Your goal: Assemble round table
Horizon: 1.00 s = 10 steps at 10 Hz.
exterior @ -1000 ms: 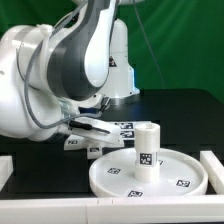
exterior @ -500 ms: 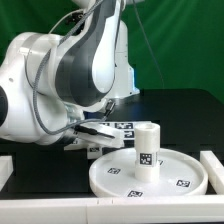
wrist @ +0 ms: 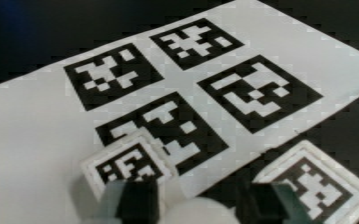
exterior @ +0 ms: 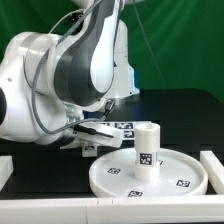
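The large rimmed round disc (exterior: 150,175) lies flat at the front of the black table. The short cylindrical leg (exterior: 147,149) stands upright on its middle. The cross-shaped base (exterior: 73,143) lies behind the disc toward the exterior view's left. My gripper (exterior: 90,140) is down on it. In the wrist view my gripper (wrist: 204,203) has its two dark fingers (wrist: 137,198) on either side of a white part of the base (wrist: 318,175), which fills the gap between them. The base's tagged arms show beside the fingers.
The marker board (wrist: 87,110) lies right behind the base and shows several tags; in the exterior view the marker board (exterior: 124,127) is just behind the leg. White rails (exterior: 212,165) stand at both table sides. My bulky arm (exterior: 60,80) fills the exterior view's left.
The arm's upper links shifted a little in the first half second, then stayed still. The gripper has stayed at the base. Disc and leg have not moved; the base has shifted slightly.
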Motion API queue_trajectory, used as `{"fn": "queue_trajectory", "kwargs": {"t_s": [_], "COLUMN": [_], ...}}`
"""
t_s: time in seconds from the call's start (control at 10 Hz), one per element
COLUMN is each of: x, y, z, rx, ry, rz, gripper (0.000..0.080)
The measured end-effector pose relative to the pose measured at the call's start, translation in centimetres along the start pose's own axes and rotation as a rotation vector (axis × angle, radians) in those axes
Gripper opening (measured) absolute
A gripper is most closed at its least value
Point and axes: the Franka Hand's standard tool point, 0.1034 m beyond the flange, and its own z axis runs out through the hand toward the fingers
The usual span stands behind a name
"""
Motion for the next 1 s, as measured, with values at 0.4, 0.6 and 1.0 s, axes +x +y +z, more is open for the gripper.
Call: {"fn": "queue_trajectory", "kwargs": {"t_s": [0.4, 0.6, 1.0], "x": [-1.0, -2.5, -3.2], "y": [0.5, 1.8, 1.7], "z": [-2.0, -5.5, -9.4], "rx": [-0.007, -0.035, -0.048], "ry": [0.031, 0.087, 0.470], "rz": [-0.021, -0.074, -0.197], "gripper": [0.0202, 0.0202, 0.0202]}}
